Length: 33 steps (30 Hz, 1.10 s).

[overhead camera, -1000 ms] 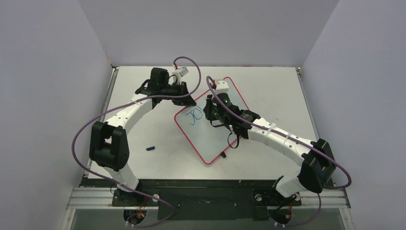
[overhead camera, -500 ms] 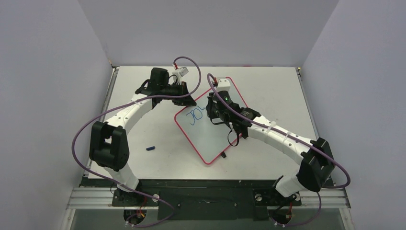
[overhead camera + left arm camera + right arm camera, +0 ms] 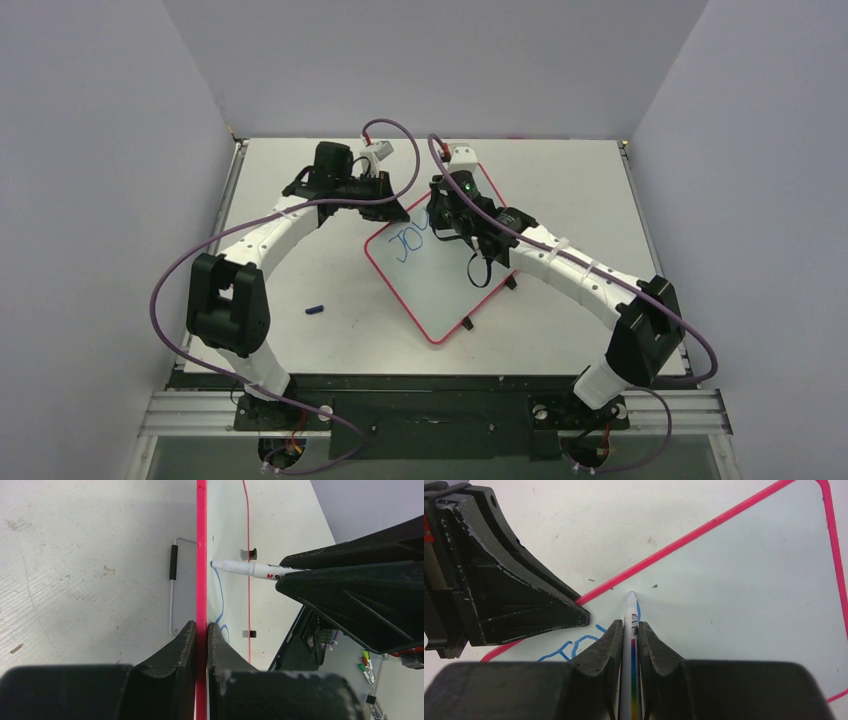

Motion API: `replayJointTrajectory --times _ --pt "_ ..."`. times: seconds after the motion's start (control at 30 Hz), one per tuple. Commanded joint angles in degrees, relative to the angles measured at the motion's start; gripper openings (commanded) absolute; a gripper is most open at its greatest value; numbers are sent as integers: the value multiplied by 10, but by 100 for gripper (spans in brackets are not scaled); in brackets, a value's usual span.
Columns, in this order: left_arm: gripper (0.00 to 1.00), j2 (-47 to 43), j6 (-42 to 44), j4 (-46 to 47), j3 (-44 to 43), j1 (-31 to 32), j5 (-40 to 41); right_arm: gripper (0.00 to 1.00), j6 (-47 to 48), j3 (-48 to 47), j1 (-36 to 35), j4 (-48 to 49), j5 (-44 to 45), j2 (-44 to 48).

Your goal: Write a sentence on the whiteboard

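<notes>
The whiteboard (image 3: 440,285) lies tilted on the table, white with a thin red-pink frame (image 3: 201,555). Blue letters (image 3: 408,243) are written near its far left edge. My left gripper (image 3: 201,626) is shut on the board's frame at that edge, also seen from above (image 3: 398,212). My right gripper (image 3: 630,625) is shut on a white marker (image 3: 630,611). The marker's tip (image 3: 214,564) touches the board beside the blue strokes (image 3: 569,647), close to the frame. From above the right gripper (image 3: 447,222) stands over the board's far part.
A small blue cap (image 3: 316,309) lies on the table left of the board. The board's black feet (image 3: 468,324) point toward the near right. Purple cables (image 3: 390,135) loop above both wrists. The two grippers are close together.
My right gripper has moved the marker toward the far side along the board, and a further blue stroke has appeared next to the first letters. The left gripper has stayed put.
</notes>
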<state>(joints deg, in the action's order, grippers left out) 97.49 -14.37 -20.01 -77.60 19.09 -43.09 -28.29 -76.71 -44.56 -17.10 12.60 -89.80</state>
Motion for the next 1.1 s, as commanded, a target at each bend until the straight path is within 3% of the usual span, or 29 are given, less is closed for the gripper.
replayJointTrajectory --times 0.0,1.07 --pt "0 -22 21 1 -19 19 -35 0 5 -23 4 0 -14 -25" --pt "0 -17 22 1 -22 19 -33 0 -31 152 1 24 -20 74"
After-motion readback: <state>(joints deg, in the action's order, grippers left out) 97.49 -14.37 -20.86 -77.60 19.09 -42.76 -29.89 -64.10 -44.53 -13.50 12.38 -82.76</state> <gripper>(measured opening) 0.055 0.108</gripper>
